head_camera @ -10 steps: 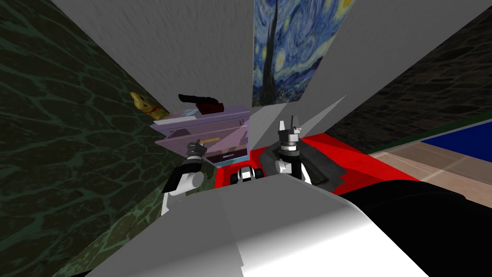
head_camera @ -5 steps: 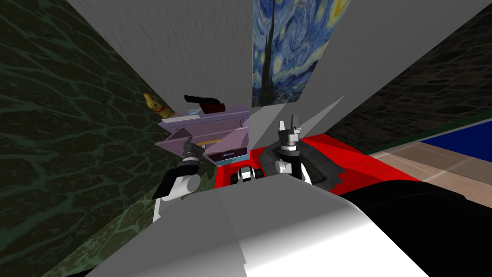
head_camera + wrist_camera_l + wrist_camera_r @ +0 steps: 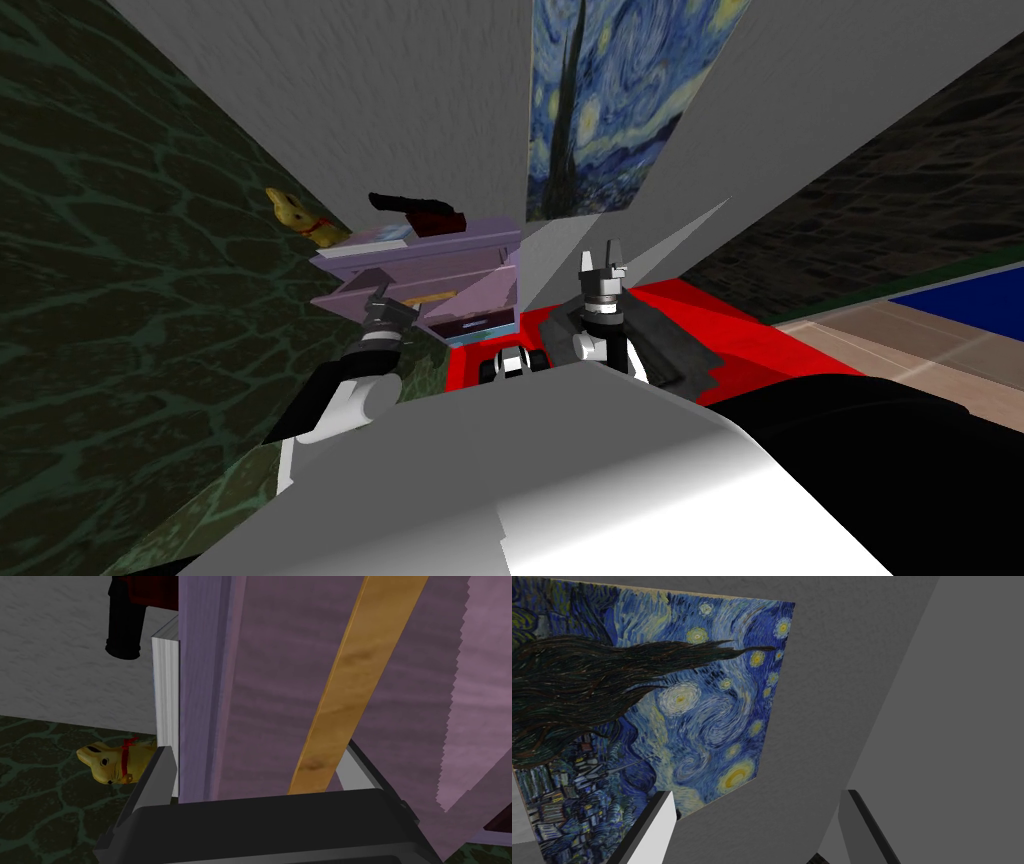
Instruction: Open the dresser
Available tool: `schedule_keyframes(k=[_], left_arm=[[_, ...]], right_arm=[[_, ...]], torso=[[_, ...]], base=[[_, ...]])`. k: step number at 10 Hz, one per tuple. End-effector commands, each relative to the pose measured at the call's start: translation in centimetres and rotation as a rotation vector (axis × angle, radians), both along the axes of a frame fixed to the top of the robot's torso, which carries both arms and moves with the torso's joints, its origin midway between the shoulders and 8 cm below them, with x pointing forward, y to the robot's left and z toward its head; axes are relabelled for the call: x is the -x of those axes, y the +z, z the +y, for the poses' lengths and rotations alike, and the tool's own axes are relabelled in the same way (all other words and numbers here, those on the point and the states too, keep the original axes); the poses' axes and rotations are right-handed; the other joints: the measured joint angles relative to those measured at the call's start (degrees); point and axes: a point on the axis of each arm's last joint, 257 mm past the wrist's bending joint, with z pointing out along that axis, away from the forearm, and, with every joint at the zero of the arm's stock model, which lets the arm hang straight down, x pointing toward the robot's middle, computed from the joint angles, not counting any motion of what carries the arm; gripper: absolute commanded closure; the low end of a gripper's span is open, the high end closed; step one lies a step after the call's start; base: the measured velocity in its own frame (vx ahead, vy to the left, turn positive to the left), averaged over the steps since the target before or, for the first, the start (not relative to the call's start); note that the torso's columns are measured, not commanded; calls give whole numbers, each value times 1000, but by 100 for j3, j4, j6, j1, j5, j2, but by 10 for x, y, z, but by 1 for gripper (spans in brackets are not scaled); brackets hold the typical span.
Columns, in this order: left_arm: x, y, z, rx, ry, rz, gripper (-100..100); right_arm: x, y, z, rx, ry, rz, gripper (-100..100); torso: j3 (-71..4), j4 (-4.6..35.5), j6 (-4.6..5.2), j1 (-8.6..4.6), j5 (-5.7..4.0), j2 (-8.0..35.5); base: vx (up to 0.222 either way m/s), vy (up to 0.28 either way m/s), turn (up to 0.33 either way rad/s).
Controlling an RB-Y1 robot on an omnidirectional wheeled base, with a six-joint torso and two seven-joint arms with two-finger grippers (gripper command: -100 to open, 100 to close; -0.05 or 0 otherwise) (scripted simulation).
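Since half a second ago my left forearm has swung lower and further left in the head view, with the left gripper [image 3: 384,306] staying at the drawer; the right gripper [image 3: 603,262] has not moved. A swirling blue painting [image 3: 600,110] hangs at upper centre. Below it, centre-left of the frame, stands the dresser [image 3: 455,255], pale purple with a faint grain; its top drawer [image 3: 350,292] is pulled out, showing a yellowish wooden slat [image 3: 345,686] across purple board. On top lie a white-paged book [image 3: 165,706] and a black and dark red object [image 3: 420,213]; a small gold rabbit [image 3: 297,214] with a red ribbon lies to the upper left. The left fingers [image 3: 157,773] stand wide apart, straddling the drawer's panel, one touching its edge; the right jaws are open too, holding nothing.
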Motion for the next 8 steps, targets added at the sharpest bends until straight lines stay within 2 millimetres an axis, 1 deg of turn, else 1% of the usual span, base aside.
schedule_keyframes(k=[1, 2, 3, 8], left_arm=[[12, 16, -2, -5, -9, -5, -100], [10, 4, 0, 0, -5, 17, -100], [10, 3, 0, 1, -6, 22, 0], [10, -3, 1, 2, -3, 37, 0]], right_arm=[[0, 0, 0, 0, 0, 0, 0], [0, 0, 0, 0, 0, 0, 0], [0, 0, 0, 0, 0, 0, 0], [0, 0, 0, 0, 0, 0, 0]], torso=[[1, 12, -4, -7, -10, 7], [4, 20, -3, -14, -16, 15], [9, 10, 2, -13, -8, 17], [-10, -13, 4, -2, 4, -19]], base=[[51, -12, 21], [27, -1, 8], [8, 1, -1], [0, 0, 0]])
